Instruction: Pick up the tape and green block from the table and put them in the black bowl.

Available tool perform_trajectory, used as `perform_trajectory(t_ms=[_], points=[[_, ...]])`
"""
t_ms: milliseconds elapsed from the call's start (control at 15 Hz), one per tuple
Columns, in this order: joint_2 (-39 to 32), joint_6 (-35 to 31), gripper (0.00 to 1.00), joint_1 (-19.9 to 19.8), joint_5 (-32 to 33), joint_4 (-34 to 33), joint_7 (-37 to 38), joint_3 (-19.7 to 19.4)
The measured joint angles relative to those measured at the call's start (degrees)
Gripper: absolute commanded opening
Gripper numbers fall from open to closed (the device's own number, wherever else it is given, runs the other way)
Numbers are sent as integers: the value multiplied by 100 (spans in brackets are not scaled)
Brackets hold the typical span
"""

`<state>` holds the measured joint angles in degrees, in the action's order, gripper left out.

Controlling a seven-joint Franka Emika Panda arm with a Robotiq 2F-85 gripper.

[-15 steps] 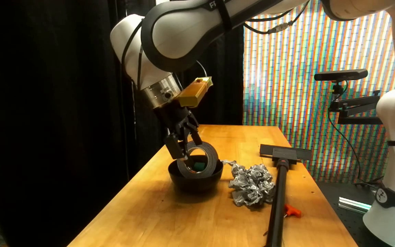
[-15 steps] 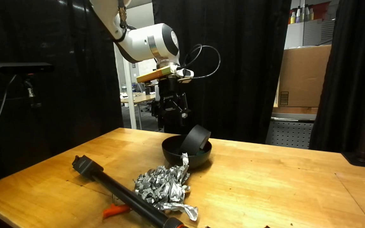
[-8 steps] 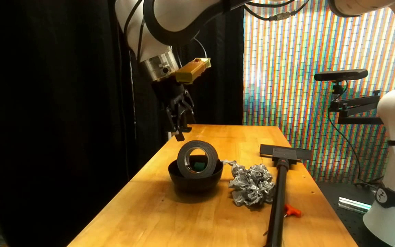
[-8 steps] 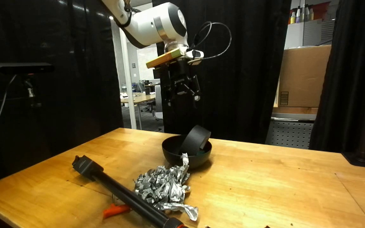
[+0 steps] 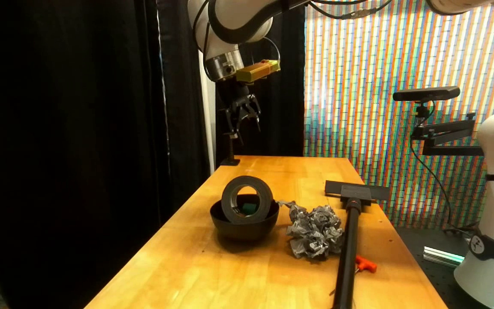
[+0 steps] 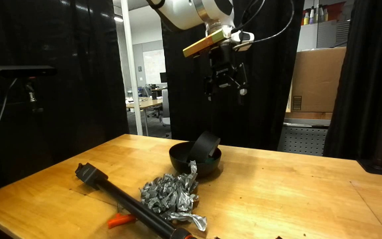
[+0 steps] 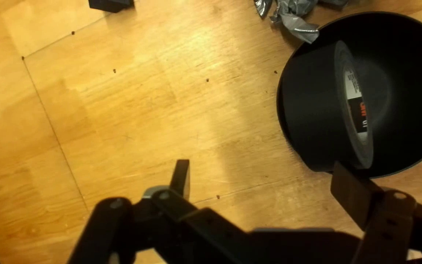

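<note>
The black bowl [image 5: 245,231] stands on the table in both exterior views [image 6: 208,168] and at the right of the wrist view [image 7: 412,91]. The roll of black tape [image 5: 264,199] leans on edge inside the bowl, its upper part above the rim; it also shows in an exterior view [image 6: 202,147] and the wrist view [image 7: 313,106]. The green block [image 5: 249,208] is in the bowl, seen through the tape's hole; in the wrist view it is hidden. My gripper [image 7: 267,183] [image 6: 225,94] is open and empty, its fingers wide apart. It hangs well above the table, apart from the bowl.
Crumpled silver foil [image 5: 315,231] lies close beside the bowl. A long black stand [image 6: 134,205] lies on the table past the foil, with an orange-handled tool [image 6: 121,220] by it. A black post base [image 6: 380,167] stands at the table's edge.
The gripper was at the tape, already open, then rose and moved away, to the right in an exterior view. The tape, block and bowl have stayed in place.
</note>
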<state>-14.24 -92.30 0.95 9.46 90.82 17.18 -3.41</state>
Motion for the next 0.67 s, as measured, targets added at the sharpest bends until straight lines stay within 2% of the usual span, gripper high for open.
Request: perform_trajectory(t_ms=[400,667], points=[[214,-190,100,-265,-212,460,-25,-76],[264,-245,100,-282,-218,549,-38,-80]])
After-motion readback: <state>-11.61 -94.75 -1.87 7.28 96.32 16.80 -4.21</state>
